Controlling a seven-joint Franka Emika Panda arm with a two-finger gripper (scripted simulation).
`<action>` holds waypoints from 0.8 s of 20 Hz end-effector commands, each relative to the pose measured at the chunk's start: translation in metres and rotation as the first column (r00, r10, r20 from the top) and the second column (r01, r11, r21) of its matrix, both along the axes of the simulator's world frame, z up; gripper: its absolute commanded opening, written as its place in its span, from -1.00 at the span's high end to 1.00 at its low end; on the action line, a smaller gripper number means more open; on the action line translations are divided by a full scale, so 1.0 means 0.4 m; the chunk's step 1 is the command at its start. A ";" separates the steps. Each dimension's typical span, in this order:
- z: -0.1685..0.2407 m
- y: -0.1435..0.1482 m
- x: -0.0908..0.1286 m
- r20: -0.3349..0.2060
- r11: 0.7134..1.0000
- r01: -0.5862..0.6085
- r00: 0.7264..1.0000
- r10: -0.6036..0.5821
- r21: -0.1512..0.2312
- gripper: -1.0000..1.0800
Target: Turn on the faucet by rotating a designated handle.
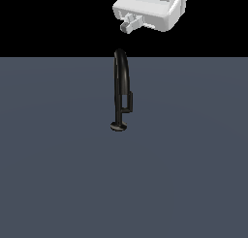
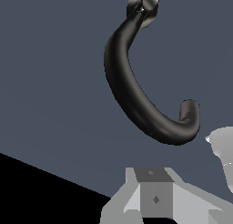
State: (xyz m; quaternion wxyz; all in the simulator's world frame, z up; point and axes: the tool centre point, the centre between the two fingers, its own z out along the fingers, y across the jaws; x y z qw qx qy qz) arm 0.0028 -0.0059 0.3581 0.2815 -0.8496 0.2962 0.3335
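The faucet (image 1: 120,82) is a slim glossy black pipe standing upright on a small round disc base (image 1: 118,126), its top curving over. The handle (image 1: 130,101), a short thin black bar, runs parallel to the stem on the exterior view's right, joined to it low down by a stub. My gripper (image 1: 131,23) hangs well above the arch, slightly toward the exterior view's right, touching nothing. In the wrist view the curved pipe (image 2: 132,91) fills the middle, with the disc base (image 2: 142,9) beyond. The gripper (image 2: 189,173) appears closed and empty. I cannot make out the handle there.
The faucet stands alone on a flat dark blue-grey floor (image 1: 58,174). Black background lies beyond the floor's far edge. The white hand body (image 1: 155,9) is at the top of the exterior view.
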 end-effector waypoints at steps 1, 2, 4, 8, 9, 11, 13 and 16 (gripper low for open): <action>-0.030 -0.005 0.029 -0.041 0.999 0.035 0.999 -0.033 0.034 1.00; -0.043 -0.007 0.041 -0.058 0.998 0.049 0.997 -0.046 0.048 1.00; -0.069 -0.012 0.063 -0.093 0.994 0.079 0.993 -0.072 0.074 1.00; -0.125 -0.020 0.105 -0.166 0.982 0.143 0.979 -0.121 0.123 1.00; -0.140 -0.022 0.115 -0.185 0.978 0.160 0.974 -0.133 0.135 1.00; -0.171 -0.026 0.135 -0.224 0.968 0.194 0.962 -0.156 0.158 1.00; -0.203 -0.029 0.154 -0.264 0.956 0.230 0.948 -0.179 0.180 1.00; -0.255 -0.033 0.181 -0.327 0.934 0.287 0.922 -0.210 0.211 1.00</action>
